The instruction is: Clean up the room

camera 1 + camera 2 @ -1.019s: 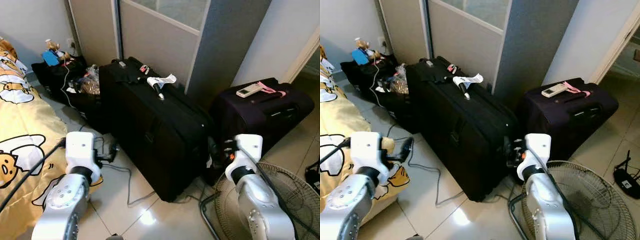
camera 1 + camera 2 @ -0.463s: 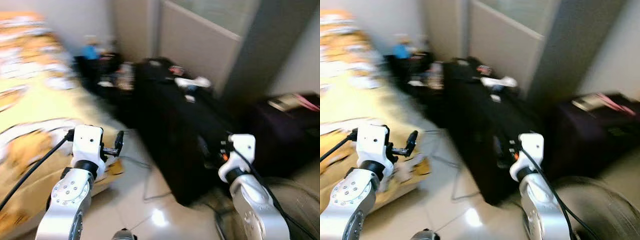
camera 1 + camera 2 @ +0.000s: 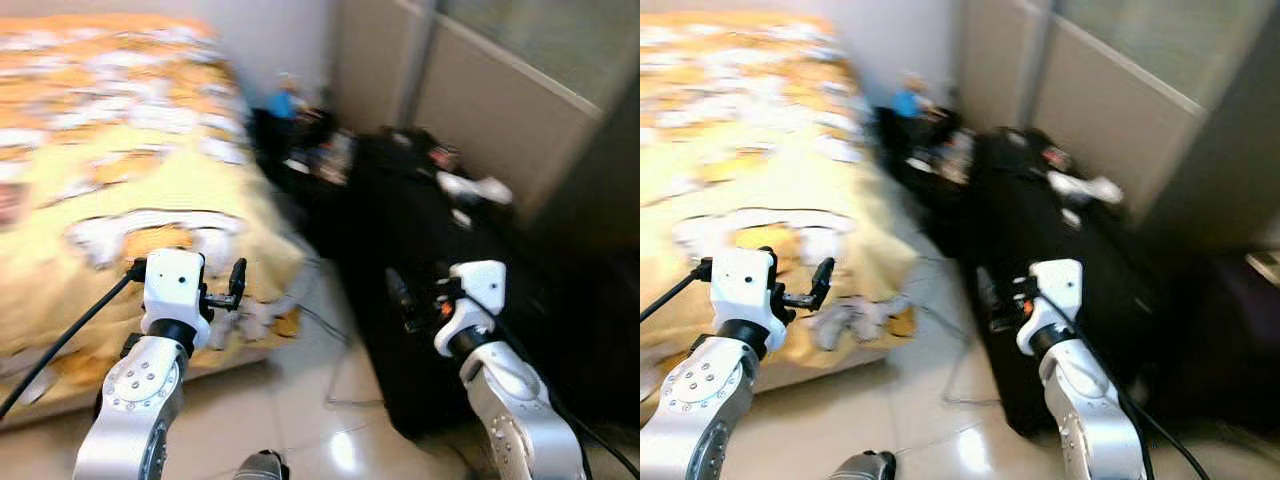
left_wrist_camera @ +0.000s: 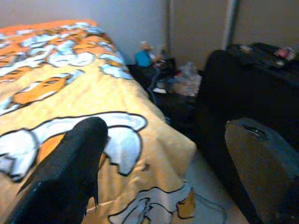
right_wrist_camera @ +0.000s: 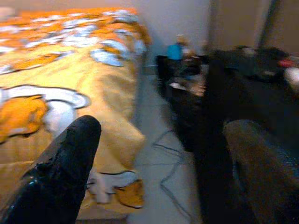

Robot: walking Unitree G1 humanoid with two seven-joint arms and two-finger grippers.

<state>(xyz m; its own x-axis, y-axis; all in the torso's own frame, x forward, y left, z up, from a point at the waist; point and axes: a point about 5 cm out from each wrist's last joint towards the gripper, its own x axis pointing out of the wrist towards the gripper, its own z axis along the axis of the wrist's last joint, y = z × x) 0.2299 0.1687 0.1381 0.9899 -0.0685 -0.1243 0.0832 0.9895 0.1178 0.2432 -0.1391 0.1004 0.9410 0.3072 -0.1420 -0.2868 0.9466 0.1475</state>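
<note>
**Between the bed and the luggage, both arms raised and empty**

My left end effector (image 3: pixel 238 283) hangs over the edge of the bed (image 3: pixel 110 170), its two black fingers (image 4: pixel 70 163) spread apart with nothing between them. My right end effector (image 3: pixel 398 295) is held up in front of the large black suitcase (image 3: pixel 430 250), and its fingers (image 5: pixel 60 168) are likewise spread and empty.

The bed lies on my left, covered by a yellow-and-orange blanket (image 4: pixel 70 93) printed with white cartoon shapes; one corner of the blanket hangs down to the pale tiled floor (image 3: pixel 300 420). The suitcase stands on that floor to my right, just in front of a grey panelled partition (image 3: pixel 500 90), with a white item (image 3: pixel 478 188) lying on its top; blur keeps me from telling what it is. A thin cable (image 5: pixel 170 163) trails across the tiles between bed and suitcase.

Beyond the suitcase, in the corner by the wall, a low black bag (image 4: pixel 180 88) holds a jumble of small things, a bright blue object (image 4: pixel 142 58) among them. Both head views are smeared by motion, so finer detail is lost.
</note>
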